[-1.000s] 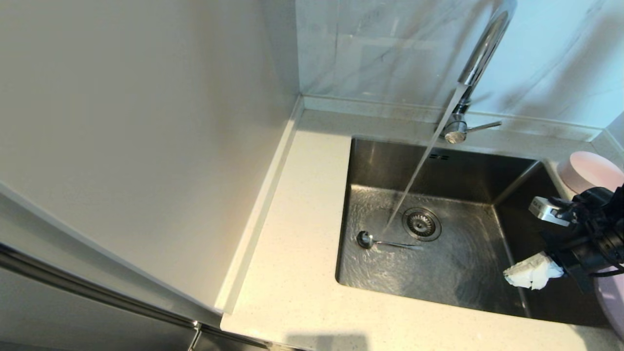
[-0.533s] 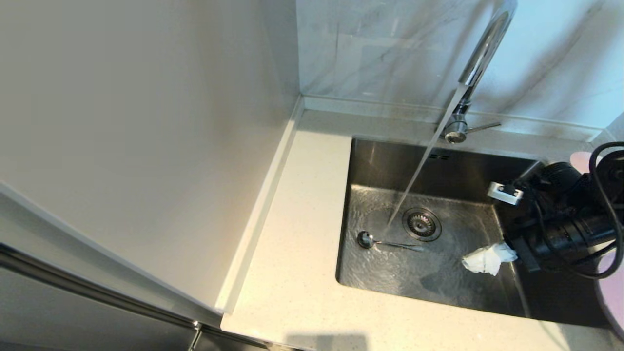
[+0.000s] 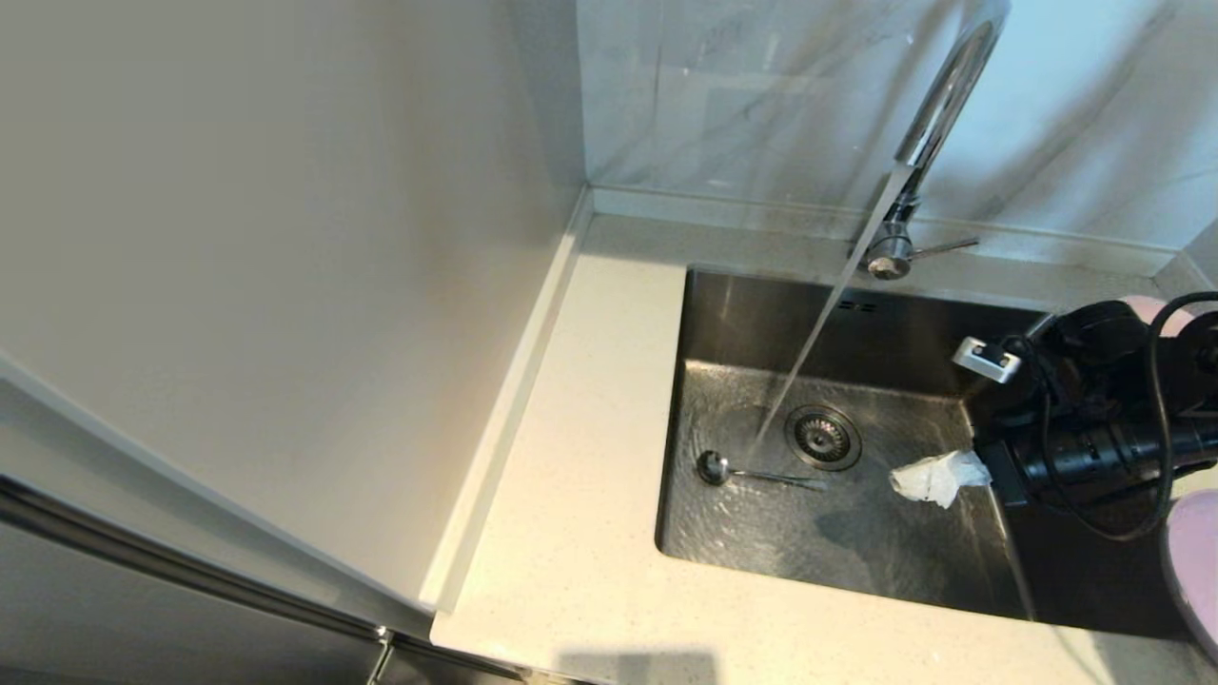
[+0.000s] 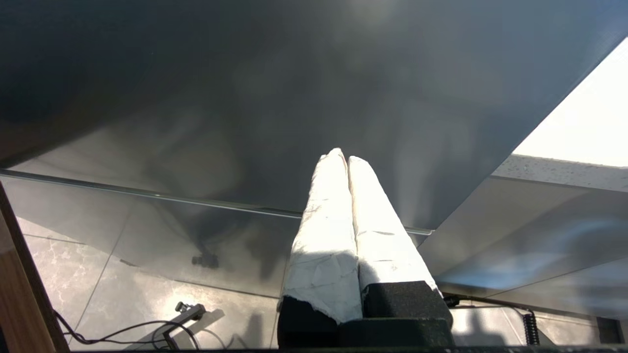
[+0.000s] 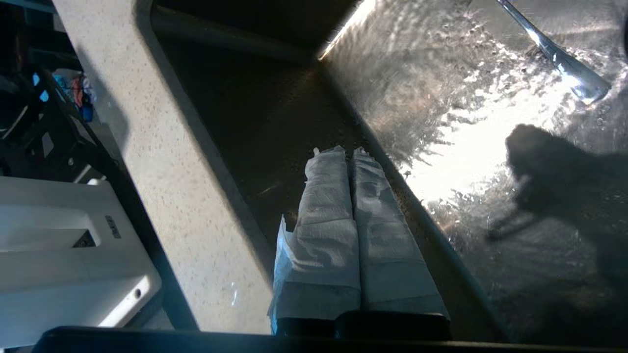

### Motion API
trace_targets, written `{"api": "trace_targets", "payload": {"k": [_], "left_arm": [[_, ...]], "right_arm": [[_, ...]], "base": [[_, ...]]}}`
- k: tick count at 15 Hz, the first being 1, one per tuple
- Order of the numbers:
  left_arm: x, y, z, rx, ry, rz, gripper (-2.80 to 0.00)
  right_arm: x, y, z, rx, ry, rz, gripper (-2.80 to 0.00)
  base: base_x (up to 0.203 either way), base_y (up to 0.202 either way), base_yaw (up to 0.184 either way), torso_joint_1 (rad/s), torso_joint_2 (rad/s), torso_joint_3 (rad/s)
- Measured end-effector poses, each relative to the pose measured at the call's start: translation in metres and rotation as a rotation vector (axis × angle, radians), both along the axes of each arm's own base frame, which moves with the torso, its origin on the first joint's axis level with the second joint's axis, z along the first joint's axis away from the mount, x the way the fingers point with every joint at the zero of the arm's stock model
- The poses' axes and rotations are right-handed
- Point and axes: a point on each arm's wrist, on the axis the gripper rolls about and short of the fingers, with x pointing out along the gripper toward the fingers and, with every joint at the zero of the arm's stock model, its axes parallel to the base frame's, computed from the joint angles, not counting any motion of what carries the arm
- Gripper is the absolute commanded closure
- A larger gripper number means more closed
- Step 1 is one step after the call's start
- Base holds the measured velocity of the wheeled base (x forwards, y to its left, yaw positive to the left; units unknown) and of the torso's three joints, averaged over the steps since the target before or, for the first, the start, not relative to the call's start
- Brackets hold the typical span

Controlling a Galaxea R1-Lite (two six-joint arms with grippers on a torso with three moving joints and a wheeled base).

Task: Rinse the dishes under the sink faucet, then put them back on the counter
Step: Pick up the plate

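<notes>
**Right arm swings out over running sink as spoon waits on the basin floor**

Swinging leftward from the right-hand counter edge over the last second, the right gripper (image 3: 937,476) now hangs above the right part of the sink (image 3: 952,561), its paper-wrapped fingers (image 5: 338,215) pressed together and holding nothing. Water pours in a slanting stream from the faucet (image 3: 937,105) and lands just left of the drain (image 3: 823,438), sheeting across the steel floor.

Left of the drain lies the spoon (image 3: 737,471), flat on the wet bottom, bowl end to the left and handle pointing right toward the drain. It sits well apart from the gripper. At the far right, the bowl (image 3: 1147,306) shows only as a pink sliver behind the arm, and the plate (image 3: 1194,571) peeks in at the right edge on the counter (image 3: 571,533).

By the look of it the spoon will be the tricky piece: light and stiff, but thin, slick with water and lying flush on metal, so closed fingers could easily skate off it. The slim handle, near its middle, looks the likeliest place to pinch, once the fingers part.

The left gripper (image 4: 346,159), fingers together and empty, is parked off beside a cabinet panel, out of the head view.
</notes>
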Motion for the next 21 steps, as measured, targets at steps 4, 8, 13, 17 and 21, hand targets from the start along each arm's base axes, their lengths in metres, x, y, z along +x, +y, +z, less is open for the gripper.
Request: {"api": "trace_targets", "payload": {"k": [4,8,13,17,21], "left_arm": [[0.0,0.0,0.0,0.0,0.0,0.0,0.0],[0.0,0.0,0.0,0.0,0.0,0.0,0.0],[0.0,0.0,0.0,0.0,0.0,0.0,0.0],[0.0,0.0,0.0,0.0,0.0,0.0,0.0],[0.0,0.0,0.0,0.0,0.0,0.001,0.0]], "right_arm": [[-0.011,-0.005,0.021,-0.004,-0.049,-0.019,0.0],[-0.022,-0.026,0.041,-0.077,-0.12,-0.122,0.0],[-0.021,-0.064,0.047,-0.138,-0.322,-0.259,0.0],[-0.045,-0.085,0.05,-0.211,-0.277,-0.399,0.0],[-0.068,-0.084,0.062,-0.221,-0.19,-0.485,0.0]], "base": [[0.0,0.0,0.0,0.0,0.0,0.0],[0.0,0.0,0.0,0.0,0.0,0.0],[0.0,0.0,0.0,0.0,0.0,0.0],[0.0,0.0,0.0,0.0,0.0,0.0],[0.0,0.0,0.0,0.0,0.0,0.0]]}}
